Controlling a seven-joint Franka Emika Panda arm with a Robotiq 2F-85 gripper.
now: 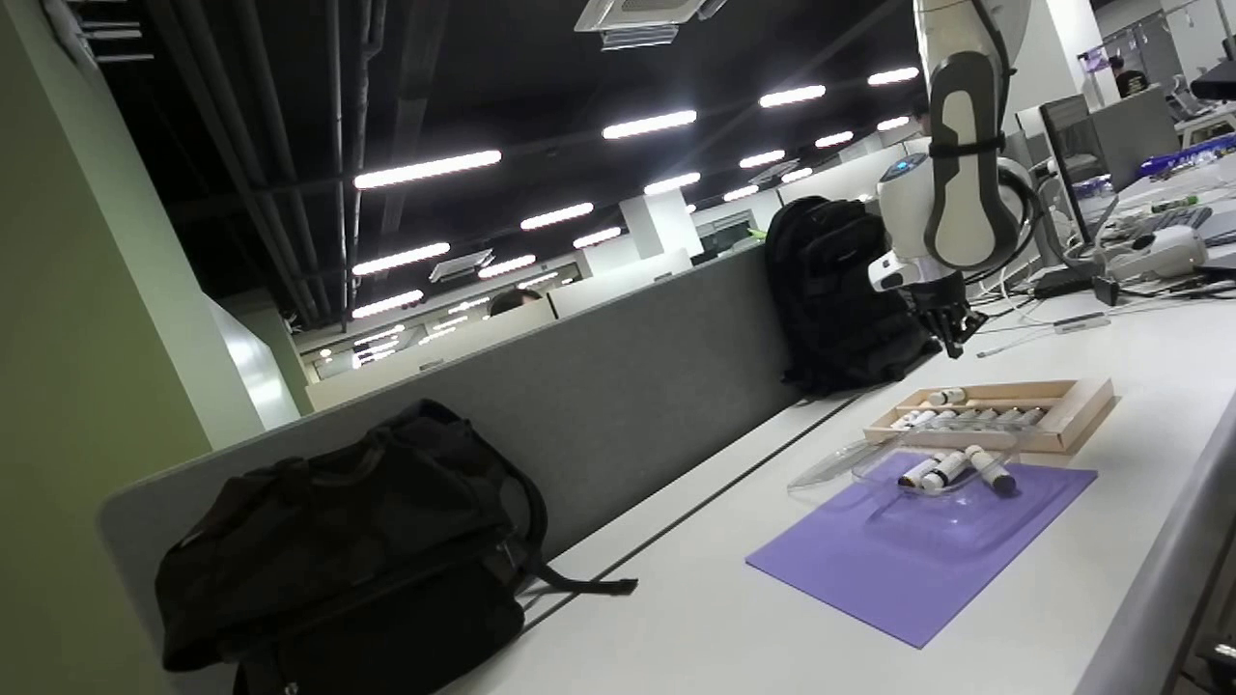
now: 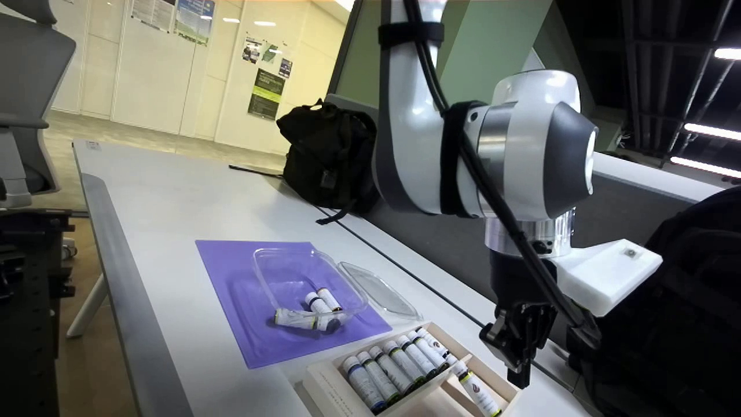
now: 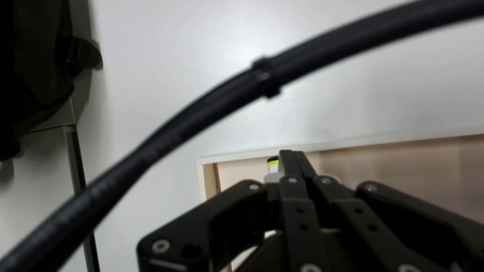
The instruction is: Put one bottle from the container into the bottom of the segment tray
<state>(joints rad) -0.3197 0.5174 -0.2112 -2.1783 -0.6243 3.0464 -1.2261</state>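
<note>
Your bench (image 2: 156, 214) carries the whole set-up, with the purple mat (image 1: 893, 589) lying on it. Just beside the mat stands the tray (image 1: 1086, 417). On the mat sits the tub (image 2: 289, 275), uncovered. Your end effector (image 3: 296, 156) hangs near the tray's end, up off the bench; it is closed, with nothing between its fingers. Three bottles (image 2: 301, 319) lie in the tub. In the tray, a row of bottles (image 2: 392, 370) takes up one compartment, and a lone bottle (image 2: 479, 395) lies in another, its end showing right behind your fingertips in the wrist view.

I'd judge the placing done, provided the lone bottle's compartment is the bottom you're after. You can't tell here whether it lies quite flat, so check that, then lift clear without opening. If it isn't the one wanted, your next move is over to the tub, fingers spread, to take one.
</note>
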